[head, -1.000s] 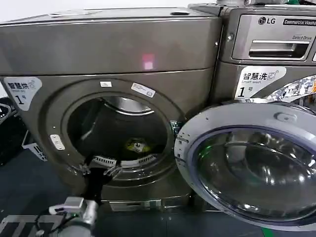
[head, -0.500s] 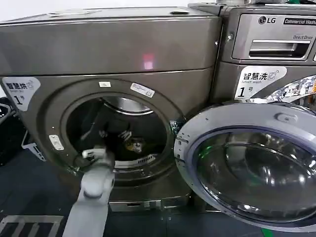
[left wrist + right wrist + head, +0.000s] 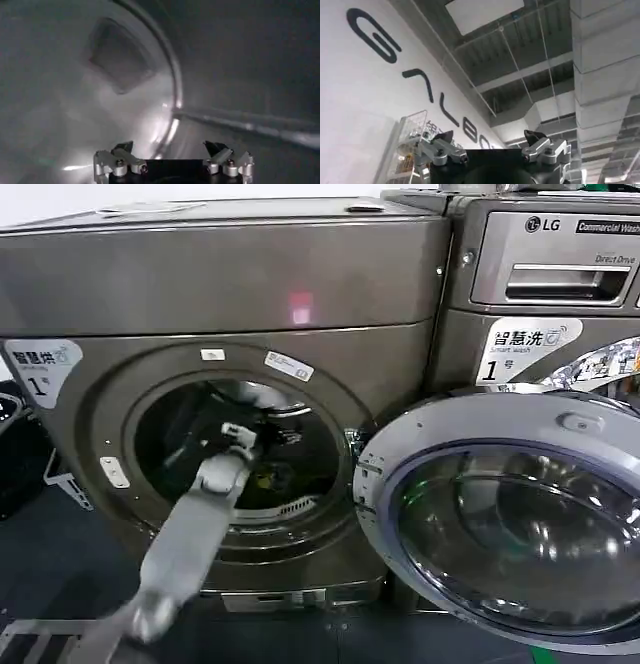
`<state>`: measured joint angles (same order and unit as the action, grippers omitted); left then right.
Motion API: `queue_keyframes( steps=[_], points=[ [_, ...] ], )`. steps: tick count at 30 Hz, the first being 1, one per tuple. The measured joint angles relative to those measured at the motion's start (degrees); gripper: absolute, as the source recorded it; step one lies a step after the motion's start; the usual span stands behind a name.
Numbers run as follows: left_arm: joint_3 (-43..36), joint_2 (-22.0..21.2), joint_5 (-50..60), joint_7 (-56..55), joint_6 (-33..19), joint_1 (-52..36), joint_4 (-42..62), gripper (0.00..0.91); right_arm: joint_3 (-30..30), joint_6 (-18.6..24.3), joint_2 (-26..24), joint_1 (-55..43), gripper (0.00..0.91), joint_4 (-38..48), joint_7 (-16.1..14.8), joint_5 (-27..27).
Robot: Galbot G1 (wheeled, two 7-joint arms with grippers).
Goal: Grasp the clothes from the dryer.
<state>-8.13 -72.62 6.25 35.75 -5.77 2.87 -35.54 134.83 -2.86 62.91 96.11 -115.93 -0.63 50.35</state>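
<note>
The left tool (image 3: pixel 173 160) is inside the dryer (image 3: pixel 220 294), fingers spread wide with nothing between them, facing the bare drum wall, not yet lined up to take the clothes (image 3: pixel 268 477) on the drum floor. The right tool (image 3: pixel 492 150), also spread empty, points at the ceiling, parked.
</note>
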Motion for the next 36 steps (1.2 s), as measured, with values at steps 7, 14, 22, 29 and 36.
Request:
queue_keyframes(
  steps=[7, 14, 22, 29, 36],
  points=[
    [-7.47, -0.58, 14.17, 8.37, -5.96, -6.73, 7.63, 0.907, -0.43, 0.05, 0.50, -0.34, 0.907, -0.41, -0.04, -0.49],
    [-13.54, -2.45, 24.11, 11.16, -6.87, -9.71, 12.02, 0.907, -1.16, 0.31, 0.85, -0.72, 0.907, -0.53, -0.07, -1.39],
    [-15.99, -5.55, 25.43, 13.68, -2.15, -10.90, 15.70, 0.907, -2.53, 0.75, 0.96, -1.47, 0.907, -0.41, -0.17, -2.71],
    [-15.72, -6.78, 21.68, 16.95, -0.77, -10.17, 18.67, 0.907, -3.79, 0.93, 0.96, -1.92, 0.907, -0.57, -0.20, -3.67],
    [-15.85, -7.82, 18.43, 19.33, -0.66, -9.28, 20.59, 0.182, -3.91, 1.09, 0.88, -1.56, 0.907, -0.39, -0.25, -3.83]
  ],
)
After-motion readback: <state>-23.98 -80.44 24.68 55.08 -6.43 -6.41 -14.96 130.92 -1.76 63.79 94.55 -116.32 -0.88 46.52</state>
